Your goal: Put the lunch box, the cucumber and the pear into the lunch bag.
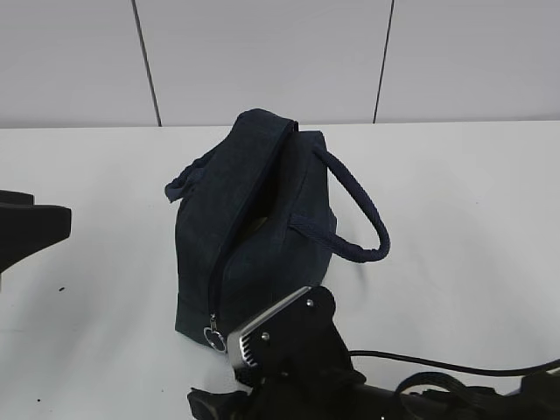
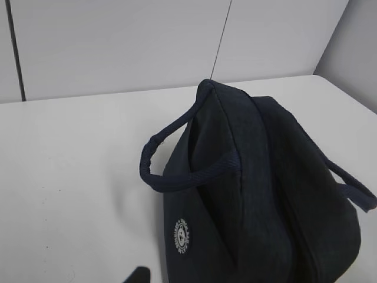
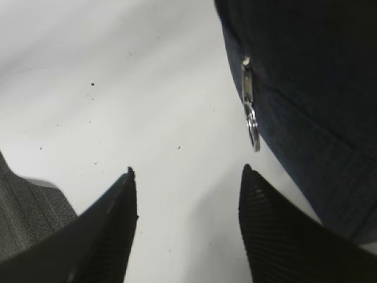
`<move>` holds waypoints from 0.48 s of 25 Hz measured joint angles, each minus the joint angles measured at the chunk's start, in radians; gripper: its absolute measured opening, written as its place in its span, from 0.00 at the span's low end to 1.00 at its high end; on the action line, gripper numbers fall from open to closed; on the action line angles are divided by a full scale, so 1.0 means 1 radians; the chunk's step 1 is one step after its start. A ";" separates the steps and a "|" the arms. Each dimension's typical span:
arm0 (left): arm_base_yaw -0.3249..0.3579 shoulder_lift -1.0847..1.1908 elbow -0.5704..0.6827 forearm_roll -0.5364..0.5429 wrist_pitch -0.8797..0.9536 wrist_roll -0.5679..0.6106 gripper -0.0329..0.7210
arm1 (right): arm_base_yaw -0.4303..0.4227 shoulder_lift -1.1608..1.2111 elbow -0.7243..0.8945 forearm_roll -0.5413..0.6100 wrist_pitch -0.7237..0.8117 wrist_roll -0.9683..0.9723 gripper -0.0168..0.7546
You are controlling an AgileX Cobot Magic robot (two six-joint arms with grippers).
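Observation:
The dark navy lunch bag (image 1: pixel 254 227) stands mid-table, with one handle (image 1: pixel 359 219) looped out to the right. It also fills the lower right of the left wrist view (image 2: pixel 259 194). Its silver ring pull (image 1: pixel 213 337) hangs at the near bottom end of the zipper. My right gripper (image 3: pixel 187 171) is open and empty just above the table, with the ring pull (image 3: pixel 252 127) slightly ahead and to the right of its right fingertip. Only one dark tip of my left gripper (image 2: pixel 140 275) shows, left of the bag. The lunch box, cucumber and pear are out of view.
The white table (image 1: pixel 455 192) runs back to a grey panelled wall. My left arm (image 1: pixel 35 229) sits at the table's left edge. My right wrist housing (image 1: pixel 284 337) and a black cable (image 1: pixel 437 363) lie along the near edge.

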 joint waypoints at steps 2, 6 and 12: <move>0.000 0.000 0.000 0.000 0.000 0.000 0.46 | 0.000 0.015 -0.016 0.016 0.000 0.000 0.56; 0.000 0.000 0.000 0.000 0.000 0.000 0.46 | 0.000 0.043 -0.031 0.068 -0.008 0.000 0.53; 0.000 0.000 0.000 0.000 -0.001 0.000 0.45 | 0.000 0.053 -0.037 0.075 -0.033 0.001 0.53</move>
